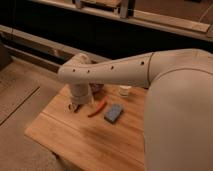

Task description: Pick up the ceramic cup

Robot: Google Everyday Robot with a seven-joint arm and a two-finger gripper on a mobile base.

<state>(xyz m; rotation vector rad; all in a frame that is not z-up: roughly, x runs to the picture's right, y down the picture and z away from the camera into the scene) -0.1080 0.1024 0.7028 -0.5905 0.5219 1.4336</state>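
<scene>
The ceramic cup (124, 90) is small, white and round, and stands on the wooden table (75, 135) near its far edge, just below my forearm. My gripper (75, 106) hangs under the white wrist at the table's left part, high over the wood, well to the left of the cup. A dark reddish-brown bowl (97, 88) lies between the gripper and the cup, mostly hidden behind my wrist.
An orange-red elongated item (98, 108) and a blue rectangular sponge (114, 113) lie on the table in front of the cup. My large white arm (175, 100) covers the table's right side. The floor lies to the left, a dark ledge behind.
</scene>
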